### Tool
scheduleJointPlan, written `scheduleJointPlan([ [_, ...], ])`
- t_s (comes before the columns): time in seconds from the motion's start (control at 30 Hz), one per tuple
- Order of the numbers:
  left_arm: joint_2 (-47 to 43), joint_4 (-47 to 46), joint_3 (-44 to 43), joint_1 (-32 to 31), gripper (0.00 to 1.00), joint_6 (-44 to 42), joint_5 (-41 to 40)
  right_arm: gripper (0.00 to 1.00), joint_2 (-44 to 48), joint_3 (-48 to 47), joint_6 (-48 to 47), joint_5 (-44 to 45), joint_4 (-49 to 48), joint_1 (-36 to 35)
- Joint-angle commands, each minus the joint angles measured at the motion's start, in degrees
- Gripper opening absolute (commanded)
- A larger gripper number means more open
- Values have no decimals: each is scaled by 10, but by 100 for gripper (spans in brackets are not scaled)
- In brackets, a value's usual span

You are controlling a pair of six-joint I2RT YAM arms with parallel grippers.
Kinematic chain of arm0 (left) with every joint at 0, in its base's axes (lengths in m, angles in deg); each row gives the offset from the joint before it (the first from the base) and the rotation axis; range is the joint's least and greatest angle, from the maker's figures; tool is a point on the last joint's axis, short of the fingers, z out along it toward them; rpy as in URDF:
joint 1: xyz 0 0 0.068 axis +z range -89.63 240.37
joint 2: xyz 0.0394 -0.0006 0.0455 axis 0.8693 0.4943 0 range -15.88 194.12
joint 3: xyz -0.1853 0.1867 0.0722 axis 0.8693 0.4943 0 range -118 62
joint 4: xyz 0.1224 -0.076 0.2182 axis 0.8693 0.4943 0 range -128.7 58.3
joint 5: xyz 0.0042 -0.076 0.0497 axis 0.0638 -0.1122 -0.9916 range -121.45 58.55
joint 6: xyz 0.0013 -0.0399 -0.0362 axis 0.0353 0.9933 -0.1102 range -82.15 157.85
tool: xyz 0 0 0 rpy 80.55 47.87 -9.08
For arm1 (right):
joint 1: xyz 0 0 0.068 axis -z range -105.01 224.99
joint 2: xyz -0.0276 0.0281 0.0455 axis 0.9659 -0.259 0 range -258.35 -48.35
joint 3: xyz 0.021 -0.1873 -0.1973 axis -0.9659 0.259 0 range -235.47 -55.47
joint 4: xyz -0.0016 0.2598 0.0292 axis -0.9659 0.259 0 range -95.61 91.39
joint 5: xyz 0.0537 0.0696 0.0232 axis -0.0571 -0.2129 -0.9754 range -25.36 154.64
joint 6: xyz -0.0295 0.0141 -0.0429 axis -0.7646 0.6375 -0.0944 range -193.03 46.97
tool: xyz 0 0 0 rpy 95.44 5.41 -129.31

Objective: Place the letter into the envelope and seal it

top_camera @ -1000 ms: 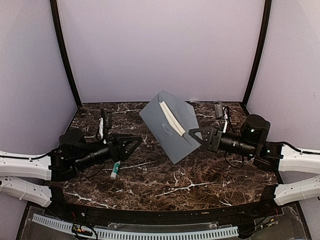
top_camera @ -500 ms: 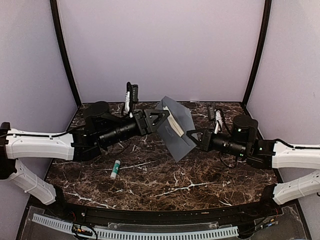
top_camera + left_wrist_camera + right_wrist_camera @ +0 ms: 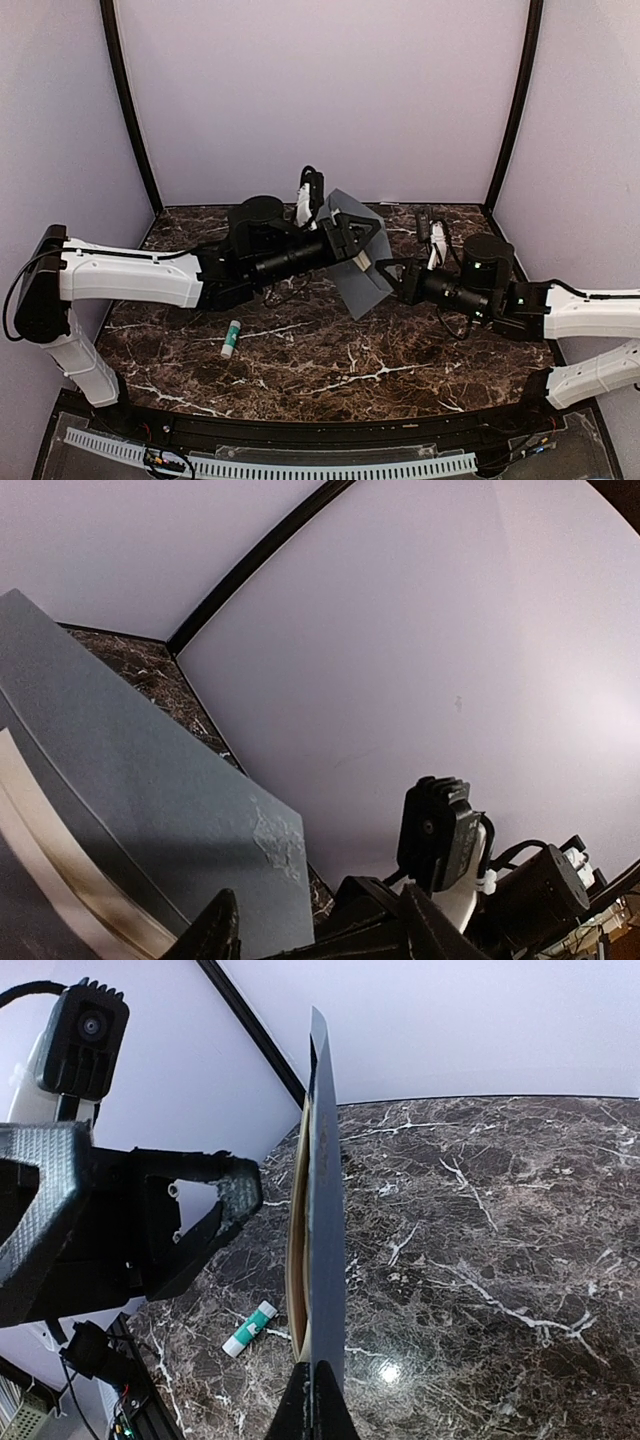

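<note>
The grey-blue envelope (image 3: pixel 352 272) is held upright above the table, and my right gripper (image 3: pixel 386 269) is shut on its lower corner. In the right wrist view the envelope (image 3: pixel 326 1210) stands edge-on in the shut right gripper (image 3: pixel 320 1385). The cream letter (image 3: pixel 297 1250) sits inside it, bowing out to the left. My left gripper (image 3: pixel 368 240) reaches in from the left at the envelope's upper part. In the left wrist view the left gripper (image 3: pixel 315 915) is open, with a corner of the envelope (image 3: pixel 130 770) between its fingers. The letter's edge (image 3: pixel 50 825) shows at lower left.
A white-and-green glue stick (image 3: pixel 231 339) lies on the dark marble table (image 3: pixel 330 370), left of centre and below the left arm; it also shows as the glue stick (image 3: pixel 250 1328) in the right wrist view. Pale walls with black corner posts close the back and sides.
My left arm has swung up from the table's left side to the envelope, and its jaws have narrowed. The right gripper has kept hold of the envelope and brought it slightly left and more edge-on.
</note>
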Motion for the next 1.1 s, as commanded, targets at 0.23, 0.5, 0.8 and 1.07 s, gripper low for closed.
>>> scheduleJointPlan([
  [0.23, 30, 121, -68, -2, 53, 16, -81, 0, 25, 7, -62, 80, -7, -39],
  [0.5, 43, 202, -93, -2, 53, 22, -130, 0, 36, 10, -75, 98, -6, -51],
  [0.8, -29, 118, -44, -2, 57, -62, -26, 0, 45, 10, -44, 130, 20, -50],
  [1.07, -211, 126, 127, -1, 68, -132, -92, 0, 57, 1, 2, 66, 51, -49],
])
